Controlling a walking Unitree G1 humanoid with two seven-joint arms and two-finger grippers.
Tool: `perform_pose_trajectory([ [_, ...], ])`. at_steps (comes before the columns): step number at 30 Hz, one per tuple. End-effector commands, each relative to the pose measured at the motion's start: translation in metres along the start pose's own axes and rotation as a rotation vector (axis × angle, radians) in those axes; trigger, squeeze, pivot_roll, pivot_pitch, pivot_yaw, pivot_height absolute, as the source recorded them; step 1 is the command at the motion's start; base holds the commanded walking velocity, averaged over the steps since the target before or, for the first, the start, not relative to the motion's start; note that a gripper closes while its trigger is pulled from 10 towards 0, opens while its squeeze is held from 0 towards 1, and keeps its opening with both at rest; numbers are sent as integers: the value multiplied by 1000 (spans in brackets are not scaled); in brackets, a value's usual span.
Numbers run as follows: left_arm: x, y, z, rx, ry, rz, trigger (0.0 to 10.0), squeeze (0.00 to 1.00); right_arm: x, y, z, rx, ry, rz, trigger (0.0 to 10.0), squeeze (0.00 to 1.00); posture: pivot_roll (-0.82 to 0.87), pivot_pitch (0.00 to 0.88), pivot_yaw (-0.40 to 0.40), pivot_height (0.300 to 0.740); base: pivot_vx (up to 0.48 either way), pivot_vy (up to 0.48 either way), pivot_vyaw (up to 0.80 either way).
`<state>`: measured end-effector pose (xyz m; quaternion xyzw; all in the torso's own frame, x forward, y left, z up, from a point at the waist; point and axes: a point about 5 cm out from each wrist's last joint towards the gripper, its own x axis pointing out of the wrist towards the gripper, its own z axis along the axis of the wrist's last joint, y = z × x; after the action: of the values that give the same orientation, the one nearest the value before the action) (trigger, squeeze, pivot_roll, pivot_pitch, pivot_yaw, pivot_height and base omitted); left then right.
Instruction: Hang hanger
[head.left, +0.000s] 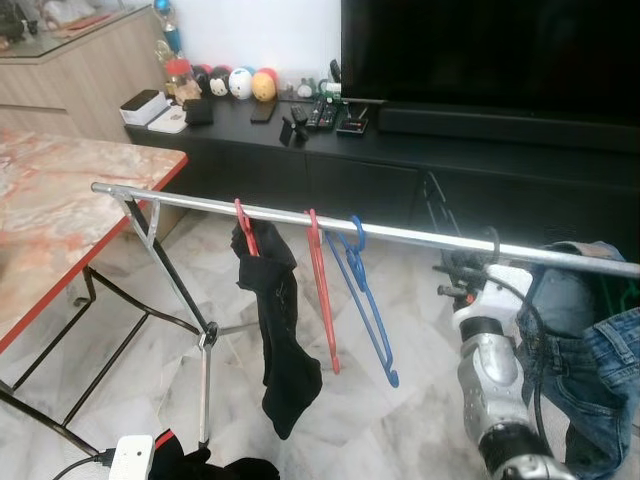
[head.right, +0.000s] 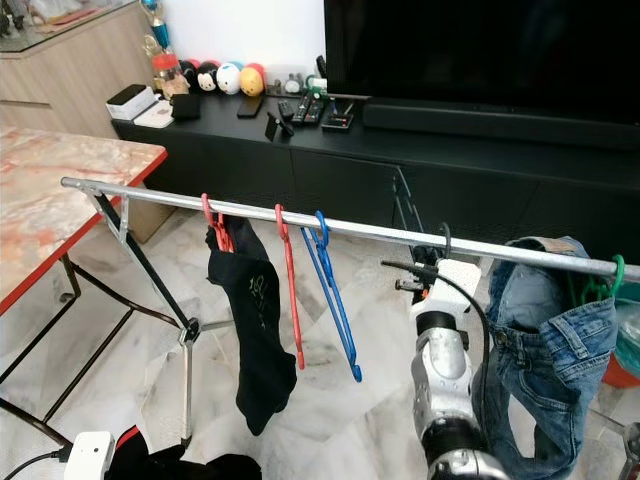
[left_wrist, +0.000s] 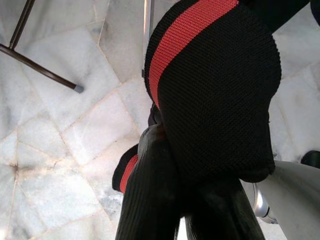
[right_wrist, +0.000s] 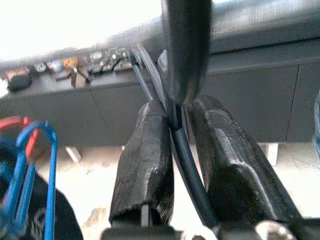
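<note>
A silver rail (head.left: 420, 235) of a drying rack crosses the view. A red hanger with a black garment (head.left: 280, 330), a bare red hanger (head.left: 322, 300) and a blue hanger (head.left: 370, 310) hang on it. To their right, my right gripper (head.left: 465, 278) is raised to the rail and shut on a thin black hanger (right_wrist: 187, 165), whose hook (head.left: 492, 240) loops over the rail. In the right wrist view the wire runs between the fingers (right_wrist: 145, 165). Low down, my left gripper (left_wrist: 165, 130) is shut on a black cloth with a red stripe (left_wrist: 215, 90).
Blue jeans (head.left: 590, 340) drape over the rail's right end, beside a green hook. Behind stands a black TV cabinet (head.left: 400, 160) with a TV (head.left: 490, 50) and small items. A marble table with a red edge (head.left: 50, 210) is at the left. The floor is marble tile.
</note>
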<state>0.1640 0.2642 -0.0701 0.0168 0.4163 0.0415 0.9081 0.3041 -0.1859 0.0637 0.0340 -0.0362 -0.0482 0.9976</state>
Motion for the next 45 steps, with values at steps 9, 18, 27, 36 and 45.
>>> perform_pose_trajectory([
  [9,-2,0,-8,1,36,7,10000,0,-31,6,-6,-20,-3,18,10000,0,93,8,95,740,0,0,0],
  [18,-2,-1,-10,-1,47,7,10000,0,-61,-8,-37,-41,151,-140,10000,0,94,7,93,740,0,0,0],
  [27,-2,-1,-9,2,48,5,10000,0,-63,-8,-38,-48,169,-179,10000,0,90,3,94,740,0,0,0],
  [36,-2,0,-9,6,50,4,10000,0,-71,-35,-33,-139,187,-478,10000,0,92,0,99,740,0,0,0],
  [45,-2,1,-8,12,49,3,10000,0,-72,-35,-32,-180,199,-574,10000,0,93,0,104,740,0,0,0],
])
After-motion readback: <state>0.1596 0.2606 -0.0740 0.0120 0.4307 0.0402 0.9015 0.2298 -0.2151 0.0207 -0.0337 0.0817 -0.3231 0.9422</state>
